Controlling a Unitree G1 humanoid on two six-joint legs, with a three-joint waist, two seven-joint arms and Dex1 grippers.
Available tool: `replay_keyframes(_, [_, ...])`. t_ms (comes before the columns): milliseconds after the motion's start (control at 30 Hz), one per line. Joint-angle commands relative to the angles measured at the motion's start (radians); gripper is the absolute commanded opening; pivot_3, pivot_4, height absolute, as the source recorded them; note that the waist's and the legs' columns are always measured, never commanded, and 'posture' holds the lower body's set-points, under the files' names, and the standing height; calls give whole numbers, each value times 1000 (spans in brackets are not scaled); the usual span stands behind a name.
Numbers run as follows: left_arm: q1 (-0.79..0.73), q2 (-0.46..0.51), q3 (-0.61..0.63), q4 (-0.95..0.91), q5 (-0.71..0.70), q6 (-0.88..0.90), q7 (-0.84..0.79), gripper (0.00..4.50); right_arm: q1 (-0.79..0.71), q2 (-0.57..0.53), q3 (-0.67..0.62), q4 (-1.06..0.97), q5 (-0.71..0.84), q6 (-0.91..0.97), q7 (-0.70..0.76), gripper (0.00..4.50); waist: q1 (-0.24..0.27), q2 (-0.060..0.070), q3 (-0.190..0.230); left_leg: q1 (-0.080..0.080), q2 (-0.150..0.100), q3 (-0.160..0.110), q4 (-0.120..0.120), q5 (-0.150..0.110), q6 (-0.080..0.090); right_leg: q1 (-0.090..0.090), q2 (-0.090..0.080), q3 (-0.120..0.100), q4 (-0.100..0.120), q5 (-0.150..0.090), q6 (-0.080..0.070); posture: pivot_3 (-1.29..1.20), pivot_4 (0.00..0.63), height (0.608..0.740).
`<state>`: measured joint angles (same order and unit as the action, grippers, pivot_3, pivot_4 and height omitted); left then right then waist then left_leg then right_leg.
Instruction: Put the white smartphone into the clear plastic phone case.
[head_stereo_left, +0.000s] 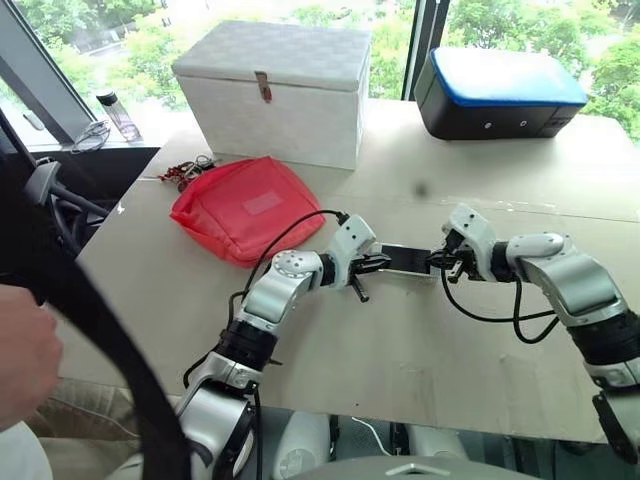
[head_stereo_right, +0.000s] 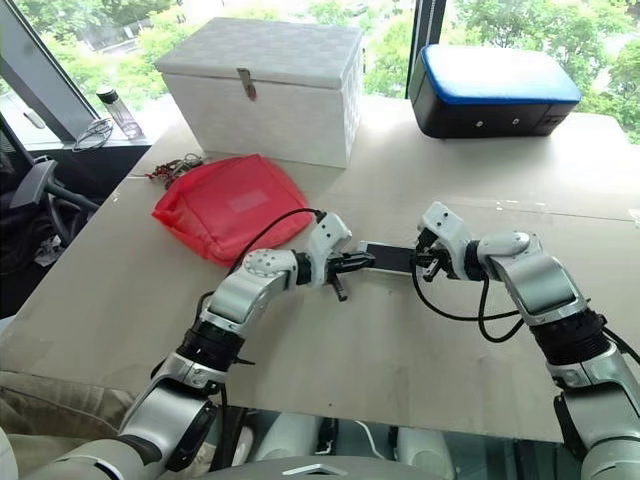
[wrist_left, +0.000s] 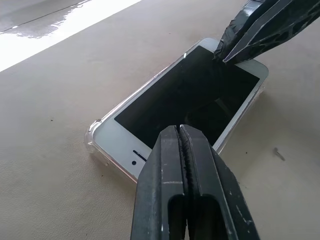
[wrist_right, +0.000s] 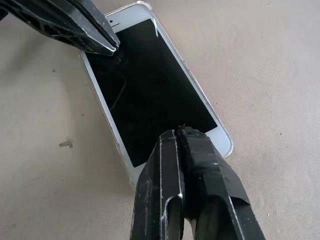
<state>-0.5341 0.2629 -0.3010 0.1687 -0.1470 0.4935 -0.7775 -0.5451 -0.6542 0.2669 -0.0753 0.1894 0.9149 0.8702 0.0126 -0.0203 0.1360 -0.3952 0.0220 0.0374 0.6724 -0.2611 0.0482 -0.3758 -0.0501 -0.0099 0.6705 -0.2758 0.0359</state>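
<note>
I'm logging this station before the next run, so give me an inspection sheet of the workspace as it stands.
Surface: beige table, bare around the work.
Job's things: white smartphone lies screen up inside the clear plastic phone case, whose rim shows around its edges.
Clutter: red pouch, keys beside it, white box, black and blue case.
Grippers: left gripper shut, tip over one end of the phone; right gripper shut, tip over the other end.
Cables: black cables loop from both wrists.
Surroundings: windows with greenery; a person's hand at the table's left.
</note>
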Motion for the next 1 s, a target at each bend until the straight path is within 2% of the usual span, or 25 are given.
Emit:
replay_keyframes(33, [15,-8,-20,-11,16,19,9,52,47,7,81,95,-20,76,0,0,1,-2,-5,0,0,-1,0,0,0,0,-1,0,0,0,0,0,150,740])
replay_keyframes(400, [35,-7,-22,-38,18,37,15,52,89,25,67,111,-36,8,-20,0,0,-6,-25,1,0,-2,-4,0,0,1,-6,-1,-5,-2,-5,0,150,740])
replay_keyframes(500, [50,-12,-5,-62,5,24,24,52,116,71,-70,30,34,-59,-47,0,0,-6,-26,0,0,-2,-6,0,-1,0,-7,-1,-8,-2,-6,0,150,740])
replay_keyframes(633, [70,-22,63,-141,-46,48,52,52,162,72,-315,-172,166,68,-95,0,2,6,-16,-8,0,-2,-7,-1,-1,-5,-8,-1,-10,-1,-5,0,150,740])
replay_keyframes(767, [90,-22,139,-217,-96,96,92,52,205,69,-469,-330,229,145,-177,0,0,11,-13,-29,0,-2,-6,0,-1,-27,-7,-2,-8,1,-1,0,150,740])
replay_keyframes(867, [111,9,195,-265,-131,156,103,52,274,6,-457,-400,180,139,-218,0,1,11,-13,-36,0,-3,-5,2,-4,-33,-4,-2,-8,1,-1,0,150,740])
replay_keyframes(1000, [127,58,206,-279,-145,199,94,52,347,-23,-397,-434,154,109,-251,0,0,11,-12,-36,0,-3,-5,0,0,-32,-2,-2,-8,1,0,0,150,740])
